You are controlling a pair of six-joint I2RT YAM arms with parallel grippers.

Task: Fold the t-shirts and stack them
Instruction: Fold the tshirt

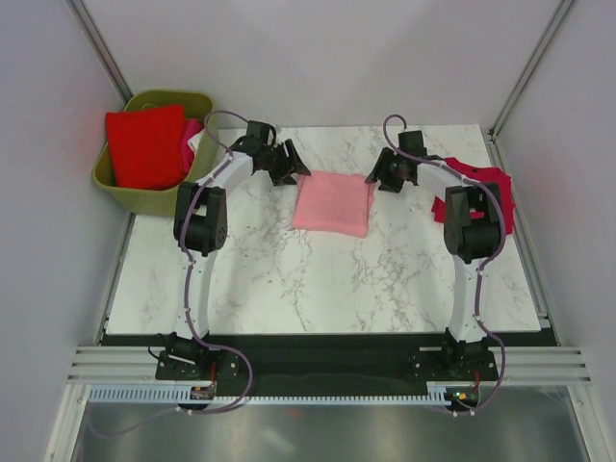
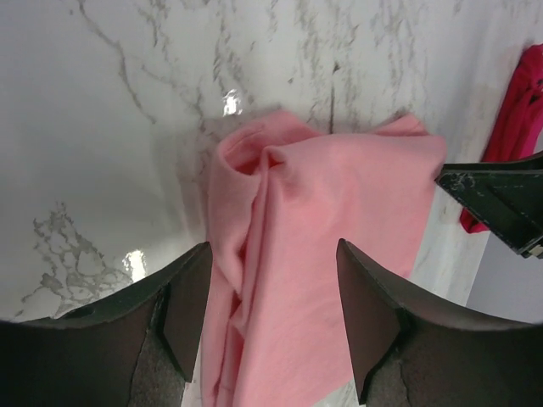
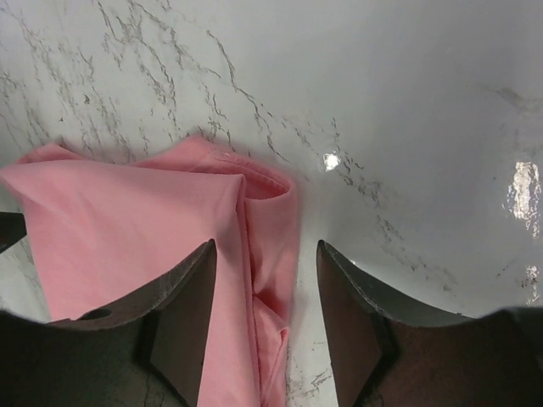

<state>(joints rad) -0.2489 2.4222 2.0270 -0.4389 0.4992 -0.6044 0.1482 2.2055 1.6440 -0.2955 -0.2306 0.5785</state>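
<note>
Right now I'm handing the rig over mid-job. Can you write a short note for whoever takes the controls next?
Left claw: open over the far left corner of the light pink shirt, holding nothing.
Right claw: open over that shirt's far right corner, holding nothing.
Things: the light pink shirt lies folded at the far middle of the table. The dark red shirt is folded at the table's right edge. The bright red shirt and some hot pink cloth are in the green basket at far left.
Done: light pink shirt folded to a rough square.
Left: fold the basket's shirts, then stack all.
</note>
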